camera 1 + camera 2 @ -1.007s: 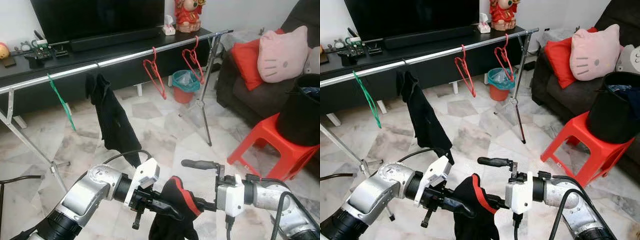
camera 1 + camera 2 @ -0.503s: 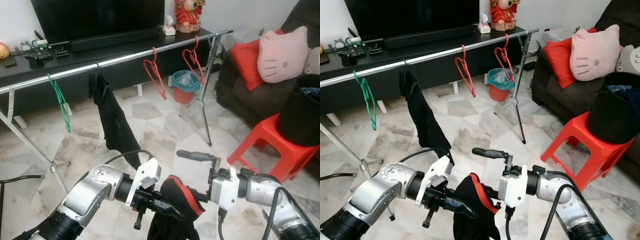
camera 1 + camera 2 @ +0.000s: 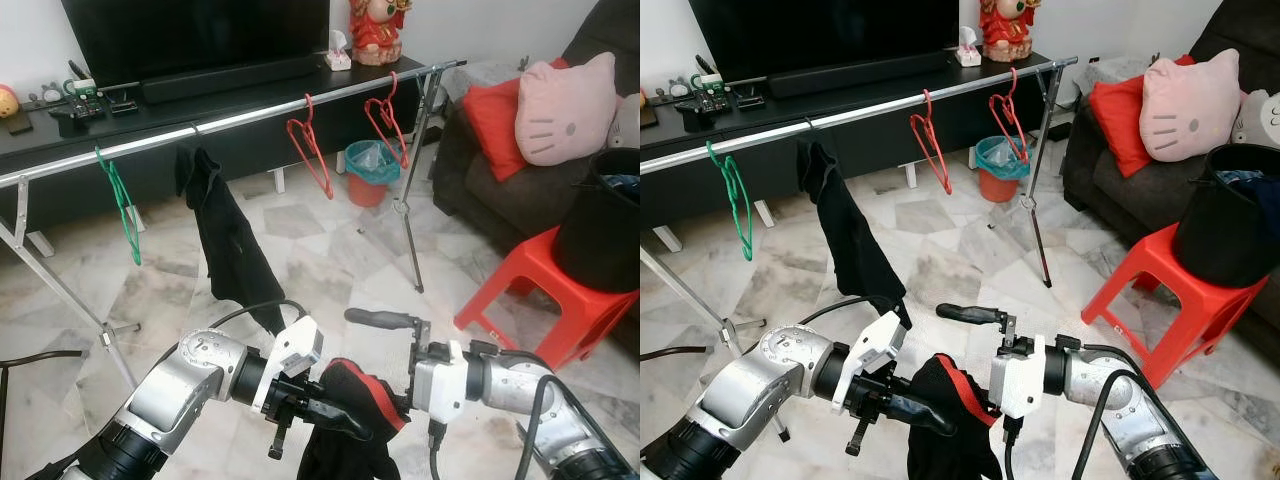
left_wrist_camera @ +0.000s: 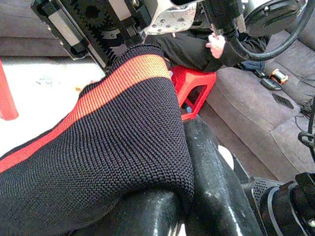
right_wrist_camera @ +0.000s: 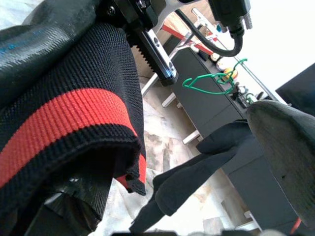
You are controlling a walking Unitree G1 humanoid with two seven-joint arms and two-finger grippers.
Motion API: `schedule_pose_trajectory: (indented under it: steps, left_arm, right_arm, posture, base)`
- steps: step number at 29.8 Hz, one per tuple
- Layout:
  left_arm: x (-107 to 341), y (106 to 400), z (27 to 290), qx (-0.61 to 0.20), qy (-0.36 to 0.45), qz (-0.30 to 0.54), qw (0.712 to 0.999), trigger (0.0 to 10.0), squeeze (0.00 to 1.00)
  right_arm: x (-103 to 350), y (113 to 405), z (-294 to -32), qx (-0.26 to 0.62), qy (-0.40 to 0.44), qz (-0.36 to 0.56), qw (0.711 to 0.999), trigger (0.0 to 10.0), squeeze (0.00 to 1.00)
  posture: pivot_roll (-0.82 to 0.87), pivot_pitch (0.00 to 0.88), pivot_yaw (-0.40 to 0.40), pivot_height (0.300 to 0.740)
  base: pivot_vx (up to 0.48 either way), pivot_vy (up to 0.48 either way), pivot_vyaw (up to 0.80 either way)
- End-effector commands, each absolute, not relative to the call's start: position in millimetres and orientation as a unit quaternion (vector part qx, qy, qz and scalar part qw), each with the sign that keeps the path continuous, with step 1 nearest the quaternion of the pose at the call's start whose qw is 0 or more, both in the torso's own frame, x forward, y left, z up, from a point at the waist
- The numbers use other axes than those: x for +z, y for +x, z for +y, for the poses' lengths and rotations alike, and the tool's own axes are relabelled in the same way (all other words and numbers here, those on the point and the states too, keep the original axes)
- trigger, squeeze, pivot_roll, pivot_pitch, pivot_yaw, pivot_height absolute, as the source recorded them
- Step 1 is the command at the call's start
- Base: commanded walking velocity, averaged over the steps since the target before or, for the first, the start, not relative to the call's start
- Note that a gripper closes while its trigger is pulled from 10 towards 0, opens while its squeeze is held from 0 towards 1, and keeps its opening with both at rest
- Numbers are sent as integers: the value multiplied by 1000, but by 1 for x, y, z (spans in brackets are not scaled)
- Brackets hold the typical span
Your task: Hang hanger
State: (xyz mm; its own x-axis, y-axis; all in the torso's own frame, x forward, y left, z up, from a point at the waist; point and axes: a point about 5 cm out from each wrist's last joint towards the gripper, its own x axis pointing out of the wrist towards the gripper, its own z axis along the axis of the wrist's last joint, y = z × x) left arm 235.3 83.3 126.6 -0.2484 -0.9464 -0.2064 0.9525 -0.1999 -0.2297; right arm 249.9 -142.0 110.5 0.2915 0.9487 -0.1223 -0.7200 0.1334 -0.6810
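Your left gripper (image 3: 335, 420) pinches the black red-striped knit garment (image 3: 350, 425); your right gripper (image 3: 385, 360), fingers spread, supports its collar for hangering.

Both silver arms reach inward from the near corners and meet low at the near centre. The left arm comes in from the near left, forearm angled right, its white wrist block just behind the left gripper (image 3: 335, 420), whose black fingers are closed on a black knit cloth with a red stripe (image 3: 352, 400). The right arm comes in from the near right, forearm pointing left, wrist level. The right gripper (image 3: 385, 360) stands spread: one finger (image 3: 378, 319) juts out high toward the left, while the other sits low against the cloth.
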Motion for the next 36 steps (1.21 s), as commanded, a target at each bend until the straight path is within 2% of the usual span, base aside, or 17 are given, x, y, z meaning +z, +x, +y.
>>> schedule_pose_trajectory:
  steps: [1, 15, 19, 20, 21, 22, 23, 36]
  left_arm:
    - [134, 234, 79, -783, 16, 139, 605, 10000, 0]
    - [135, 231, 78, -789, 12, 138, 599, 10000, 0]
    - [135, 231, 77, -790, 12, 137, 598, 10000, 0]
    - [135, 231, 77, -790, 11, 136, 598, 10000, 0]
    - [135, 231, 76, -790, 11, 136, 597, 10000, 0]
    - [135, 231, 76, -790, 11, 136, 597, 10000, 0]
    - [135, 231, 76, -791, 11, 136, 597, 10000, 0]
    - [134, 230, 74, -791, 9, 136, 596, 10000, 0]
  right_arm:
    - [110, 252, -138, 576, -331, -172, 728, 10000, 0]
    - [112, 268, -132, 547, -335, -179, 746, 10000, 0]
    - [112, 268, -130, 552, -330, -181, 744, 10000, 0]
    - [112, 267, -128, 558, -319, -179, 745, 4275, 0]
    - [112, 265, -127, 565, -309, -177, 744, 2471, 0]
    - [111, 262, -125, 579, -298, -172, 739, 1608, 0]
    - [111, 261, -125, 582, -296, -171, 738, 0, 0]
    - [109, 254, -126, 610, -279, -156, 725, 0, 0]
  posture:
    - [12, 0, 13, 740]
    - [21, 0, 10, 740]
    - [21, 0, 10, 740]
    - [21, 0, 10, 740]
    - [21, 0, 10, 740]
    - [21, 0, 10, 740]
    - [21, 0, 10, 740]
    - [17, 0, 10, 740]
  base:
    - [0, 0, 0]
    - [0, 0, 0]
    - [0, 0, 0]
    - [0, 0, 0]
    - [0, 0, 0]
    - [0, 0, 0]
    - [0, 0, 0]
    - [0, 0, 0]
